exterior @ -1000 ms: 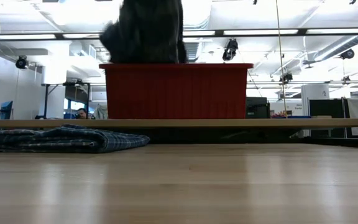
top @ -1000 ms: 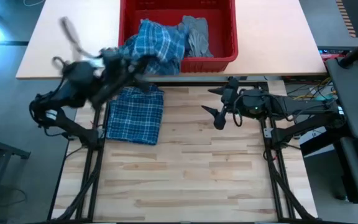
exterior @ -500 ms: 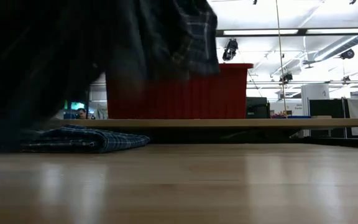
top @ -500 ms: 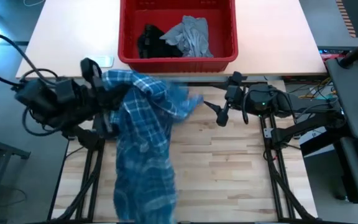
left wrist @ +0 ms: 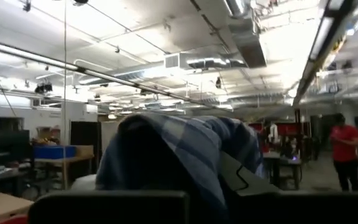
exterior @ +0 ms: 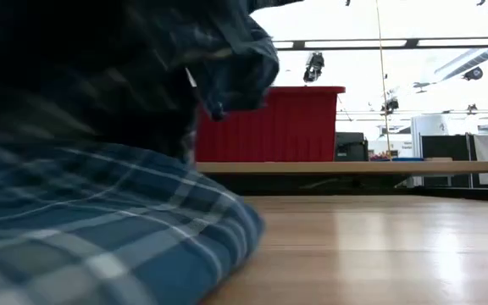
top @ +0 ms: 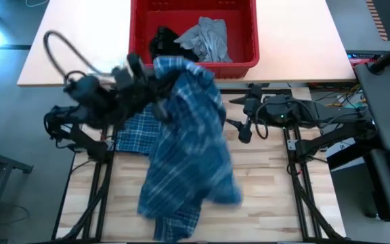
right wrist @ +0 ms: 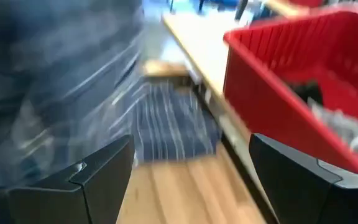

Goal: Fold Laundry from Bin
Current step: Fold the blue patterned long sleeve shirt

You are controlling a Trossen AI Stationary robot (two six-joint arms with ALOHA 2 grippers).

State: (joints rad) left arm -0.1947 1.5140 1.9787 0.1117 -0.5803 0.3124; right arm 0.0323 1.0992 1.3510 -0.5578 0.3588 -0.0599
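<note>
Plaid shirt held over the counter

The left claw (top: 156,87) grips the plaid shirt (top: 188,156), apparently by one end, draping it down onto the counter (top: 263,190); the right claw (top: 244,120) waits wide beside it, near the red bin (top: 193,66).

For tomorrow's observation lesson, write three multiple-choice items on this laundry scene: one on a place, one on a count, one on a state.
1. Where is the grey T-shirt?
A. In the red bin
B. On the wooden table
C. In the right gripper

2. How many garments lie in the bin?
A. None
B. Two
C. Four

3. How is the right gripper?
A. Shut on the bin's rim
B. Shut on a sleeve
C. Open and empty

Key:
1 A: the high view shows it inside the bin's walls.
2 B: only the T-shirt and a black garment lie there; the plaid shirt hangs from the left gripper over the table.
3 C: its fingers stand apart with nothing between them.
</note>
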